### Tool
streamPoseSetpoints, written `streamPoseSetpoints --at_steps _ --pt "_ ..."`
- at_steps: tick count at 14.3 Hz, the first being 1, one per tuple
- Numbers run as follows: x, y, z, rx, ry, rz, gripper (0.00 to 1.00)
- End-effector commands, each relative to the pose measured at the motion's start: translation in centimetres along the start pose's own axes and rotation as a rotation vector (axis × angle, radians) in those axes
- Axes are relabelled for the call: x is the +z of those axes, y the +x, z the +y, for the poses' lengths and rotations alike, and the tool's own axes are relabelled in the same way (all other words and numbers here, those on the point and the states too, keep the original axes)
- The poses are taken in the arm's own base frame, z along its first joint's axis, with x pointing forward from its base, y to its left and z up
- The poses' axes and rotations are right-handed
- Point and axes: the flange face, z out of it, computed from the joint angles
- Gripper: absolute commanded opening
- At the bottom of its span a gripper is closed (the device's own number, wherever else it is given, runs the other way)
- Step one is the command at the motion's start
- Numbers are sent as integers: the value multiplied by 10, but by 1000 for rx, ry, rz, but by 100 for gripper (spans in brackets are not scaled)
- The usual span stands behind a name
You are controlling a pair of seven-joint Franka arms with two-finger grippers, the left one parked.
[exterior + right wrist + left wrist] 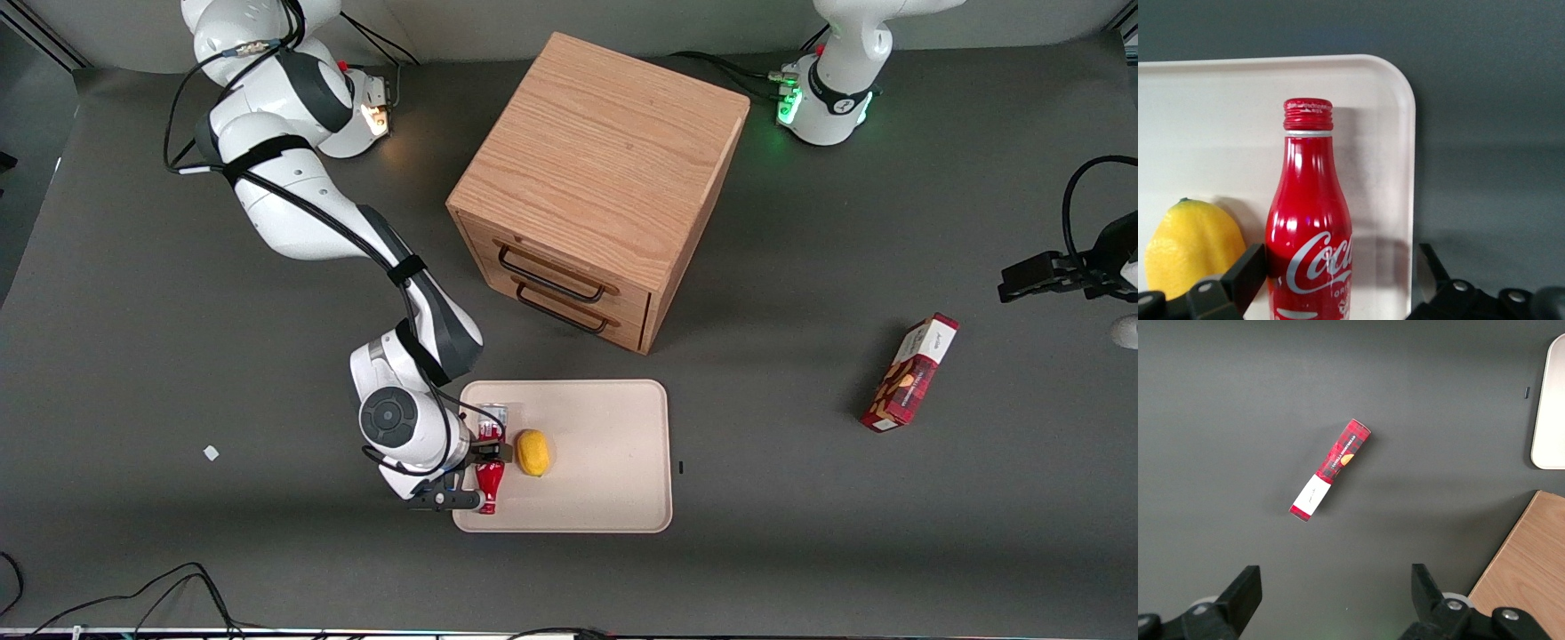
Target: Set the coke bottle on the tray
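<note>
**A:** Bottle check, anyone? How did the coke bottle (1310,220) look at that moment?

**B:** Pretty clean. Glossy red body with a contoured shape, white script logo across the wide part, narrow neck with a thin silver ring and a ribbed red cap on top. In the front view (490,471) it lay over the tray (613,444), at the edge toward the working arm's end of the table, cap pointing toward the front camera and its silver base pointing toward the drawers.

**A:** And the gripper?

**B:** The gripper (1338,280) was right at the bottle's lower body, one dark finger (1245,273) on each side. The fingers were spread wider than the bottle, with a visible gap on at least one side, so it wasn't pinching anything.

**A:** Anything else on the tray?

**B:** A yellow lemon (533,452) sat just beside the bottle, on the cream surface. The tray was beige, rounded corners, low rim, way bigger than the bottle.

**A:** Rest of the table?

**B:** A wooden drawer cabinet (596,187) with two dark handles stood farther from the front camera than the tray. A red snack box (910,372) lay well apart, toward the parked arm's end.
</note>
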Motion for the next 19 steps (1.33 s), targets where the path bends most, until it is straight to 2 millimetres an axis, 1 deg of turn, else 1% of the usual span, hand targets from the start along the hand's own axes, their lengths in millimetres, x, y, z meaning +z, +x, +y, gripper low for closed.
streamPoseSetpoints --at_steps 1,4,6,7,8,9,10,11,12,13,15,16,17,18,19 --pt "-1 3 -2 -14 10 10 100" --pt "-3 4 0 -10 6 5 100" --pt "-15 5 3 1 5 -8 100" --pt "-26 6 4 9 10 -16 100" --pt "-42 10 8 33 34 -23 100" --pt "-60 14 18 54 43 -30 100" --pt "-81 18 30 66 39 -40 100" --pt "-96 17 43 67 19 -72 100" --pt "-113 15 60 81 0 -104 100" --pt "-130 11 71 90 -9 -126 100" --pt "-158 3 105 107 -12 -165 100" --pt "-174 -4 119 91 -6 -175 100" --pt "-190 -12 138 77 -3 -182 100" --pt "-207 -25 155 59 -1 -188 100" --pt "-228 -44 176 39 -3 -195 100"
